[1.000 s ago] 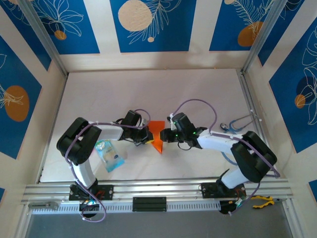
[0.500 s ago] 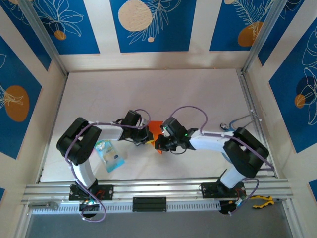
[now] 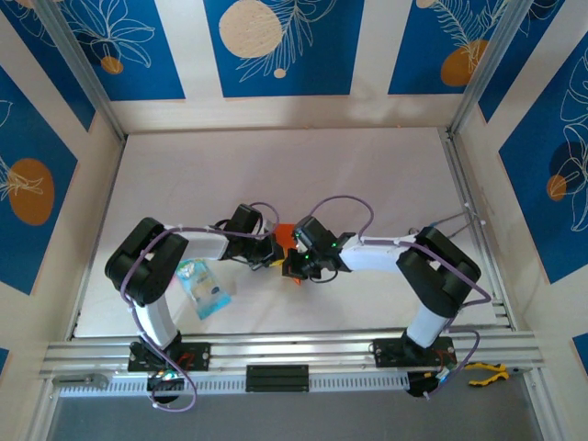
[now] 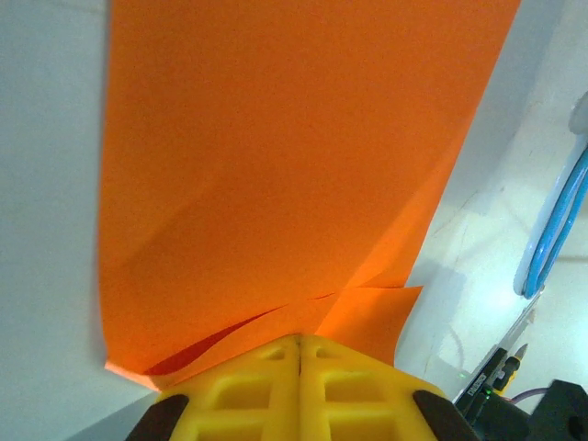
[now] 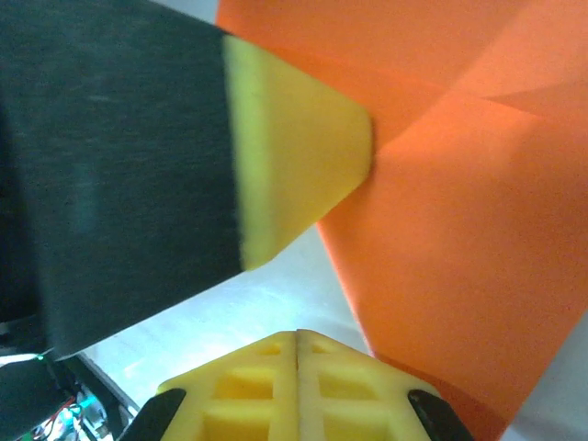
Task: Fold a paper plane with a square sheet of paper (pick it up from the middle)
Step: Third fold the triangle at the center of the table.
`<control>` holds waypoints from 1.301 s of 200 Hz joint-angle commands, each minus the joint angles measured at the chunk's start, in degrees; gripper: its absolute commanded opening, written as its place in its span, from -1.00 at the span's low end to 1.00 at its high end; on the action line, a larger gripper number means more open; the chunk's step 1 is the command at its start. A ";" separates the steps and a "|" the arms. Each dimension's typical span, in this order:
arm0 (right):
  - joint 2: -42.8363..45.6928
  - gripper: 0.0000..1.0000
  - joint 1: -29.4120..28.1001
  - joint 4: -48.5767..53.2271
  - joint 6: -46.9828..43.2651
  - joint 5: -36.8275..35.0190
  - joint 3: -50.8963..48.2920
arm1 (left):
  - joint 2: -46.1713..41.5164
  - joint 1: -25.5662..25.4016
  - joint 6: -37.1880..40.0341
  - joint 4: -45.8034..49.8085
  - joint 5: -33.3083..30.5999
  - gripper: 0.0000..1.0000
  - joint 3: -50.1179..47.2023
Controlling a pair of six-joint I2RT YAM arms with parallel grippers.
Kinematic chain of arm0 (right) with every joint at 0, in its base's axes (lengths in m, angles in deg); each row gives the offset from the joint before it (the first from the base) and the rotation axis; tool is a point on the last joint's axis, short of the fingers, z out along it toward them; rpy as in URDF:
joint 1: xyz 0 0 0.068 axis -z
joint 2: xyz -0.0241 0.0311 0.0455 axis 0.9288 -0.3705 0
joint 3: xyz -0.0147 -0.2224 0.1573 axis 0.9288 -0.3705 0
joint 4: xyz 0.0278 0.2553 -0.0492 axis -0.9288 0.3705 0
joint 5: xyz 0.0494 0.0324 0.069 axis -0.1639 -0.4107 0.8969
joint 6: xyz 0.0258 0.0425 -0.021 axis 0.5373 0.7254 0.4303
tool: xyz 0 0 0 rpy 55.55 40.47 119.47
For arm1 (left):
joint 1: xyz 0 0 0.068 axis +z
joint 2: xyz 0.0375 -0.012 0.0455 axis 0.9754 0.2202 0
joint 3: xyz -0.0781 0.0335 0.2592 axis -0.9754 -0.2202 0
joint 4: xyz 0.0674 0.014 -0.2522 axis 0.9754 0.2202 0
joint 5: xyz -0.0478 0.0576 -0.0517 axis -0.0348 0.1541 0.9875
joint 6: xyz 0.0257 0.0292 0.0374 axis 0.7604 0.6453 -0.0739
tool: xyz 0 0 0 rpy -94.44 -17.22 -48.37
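Two closed tools: left tool [image 3: 276, 260] [image 4: 299, 344] touches folded square sheet of paper [image 3: 287, 231] [image 4: 294, 165]; right tool [image 3: 292, 266] [image 5: 297, 338] beside; table [image 3: 276, 165] open beyond.

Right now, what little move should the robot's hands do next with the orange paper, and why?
Probably the right hand should slide its shut tips onto the orange paper and rub the fold flat. The left hand, also shut, presses its tip on the creased part, a flap looks slightly lifted, and the right hand sits just beside the sheet.
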 commanded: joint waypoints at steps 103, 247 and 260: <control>-1.06 -0.94 1.12 -1.68 1.27 1.47 -3.52 | 1.45 -0.46 0.66 2.36 -2.28 -1.00 0.23; 5.67 -0.92 1.39 -11.35 1.53 4.22 -16.79 | 2.13 -0.47 0.58 3.22 -3.32 -1.00 0.31; 6.47 -0.92 1.38 -12.14 1.71 4.33 -18.09 | 2.13 -0.47 0.45 2.97 -3.29 -1.00 0.32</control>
